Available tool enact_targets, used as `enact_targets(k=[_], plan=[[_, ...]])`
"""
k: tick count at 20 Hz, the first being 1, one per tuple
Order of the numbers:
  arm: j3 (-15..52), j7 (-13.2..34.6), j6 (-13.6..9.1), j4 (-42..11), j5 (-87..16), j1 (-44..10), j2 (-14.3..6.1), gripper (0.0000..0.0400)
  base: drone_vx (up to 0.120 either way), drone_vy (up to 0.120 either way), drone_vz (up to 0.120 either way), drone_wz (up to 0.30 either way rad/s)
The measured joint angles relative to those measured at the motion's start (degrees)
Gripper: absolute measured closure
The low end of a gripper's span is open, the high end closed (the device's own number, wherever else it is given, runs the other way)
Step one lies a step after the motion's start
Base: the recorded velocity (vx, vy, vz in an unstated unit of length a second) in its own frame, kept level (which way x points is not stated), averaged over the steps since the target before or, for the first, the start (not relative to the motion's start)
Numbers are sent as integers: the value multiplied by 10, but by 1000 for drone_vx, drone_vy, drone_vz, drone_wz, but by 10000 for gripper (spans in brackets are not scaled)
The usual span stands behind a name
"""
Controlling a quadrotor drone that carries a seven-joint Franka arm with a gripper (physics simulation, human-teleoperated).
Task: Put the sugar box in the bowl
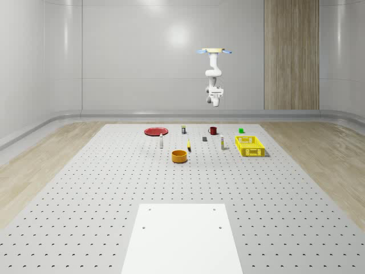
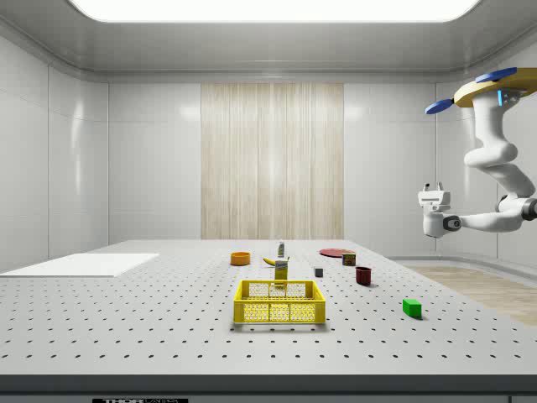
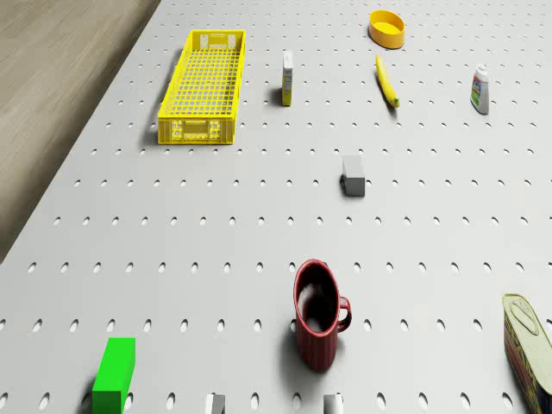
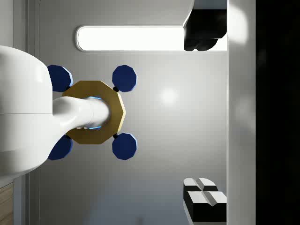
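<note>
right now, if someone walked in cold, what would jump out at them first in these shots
The drone hovering high above the far end of the pegboard table, its white arm folded beneath it and the gripper well clear of everything. Next, the bright yellow crate toward the whole-scene view's right, with the orange bowl nearer the middle.

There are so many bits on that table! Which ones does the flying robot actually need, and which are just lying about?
Needed: sugar box, orange bowl.

Lying about: yellow crate, banana, bottle, red mug, red plate, green block, grey block, can.
</note>
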Motion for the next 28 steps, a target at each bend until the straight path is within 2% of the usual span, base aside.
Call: enact_targets(k=[6, 12, 18, 28], plan=[[1, -1, -56, 73, 1, -2, 14, 0, 0, 0, 0, 0], [1, -1, -93, 135, 1, -3, 37, 0, 0, 0, 0, 0], [2, -2, -107, 162, 1, -3, 47, 0, 0, 0, 0, 0], [2, -2, -109, 169, 1, -4, 48, 0, 0, 0, 0, 0]])
